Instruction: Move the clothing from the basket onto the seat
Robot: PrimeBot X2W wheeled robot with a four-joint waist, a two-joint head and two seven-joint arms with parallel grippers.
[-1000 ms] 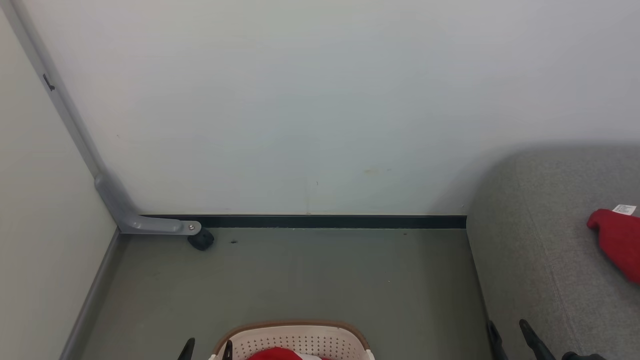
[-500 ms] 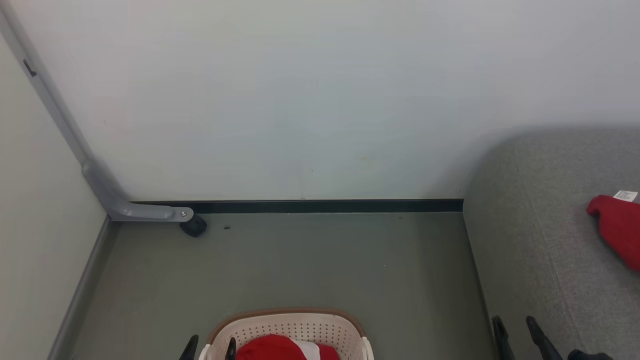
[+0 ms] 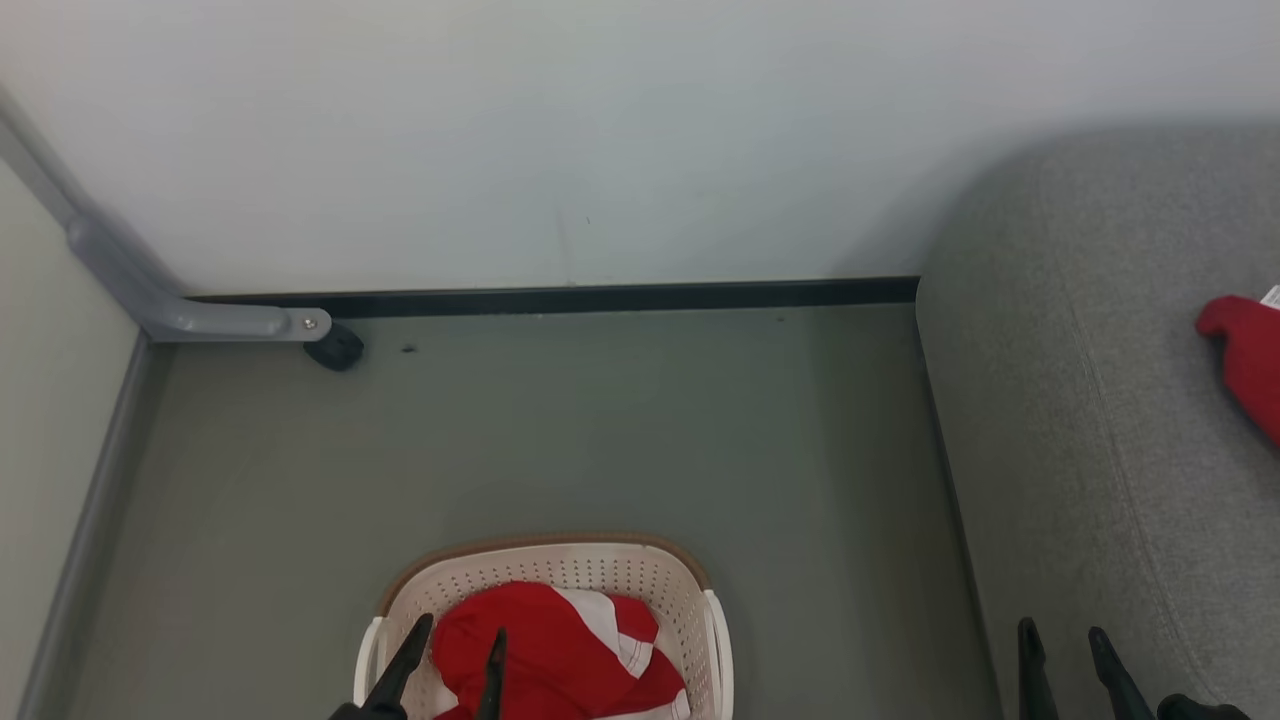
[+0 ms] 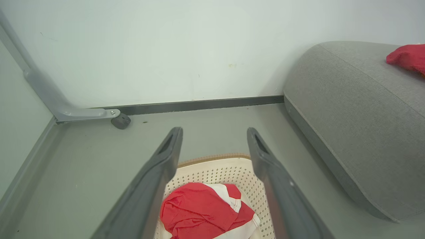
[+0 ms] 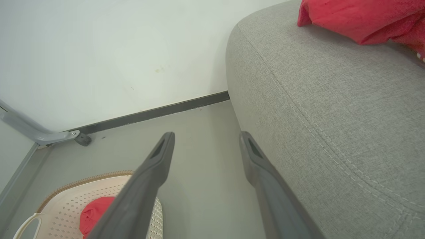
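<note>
Red clothing (image 3: 545, 650) bunched in cream basket (image 3: 600, 568); one piece (image 3: 1245, 350) on seat (image 3: 1080, 450)

No text, brand, number or sign can be read anywhere in the scene. Only candidate: a small white tag (image 3: 1275, 295) at the far right, on the red clothing (image 3: 1245, 355) lying on the grey seat (image 3: 1080, 450). It is too small to make out anything on it.
</note>
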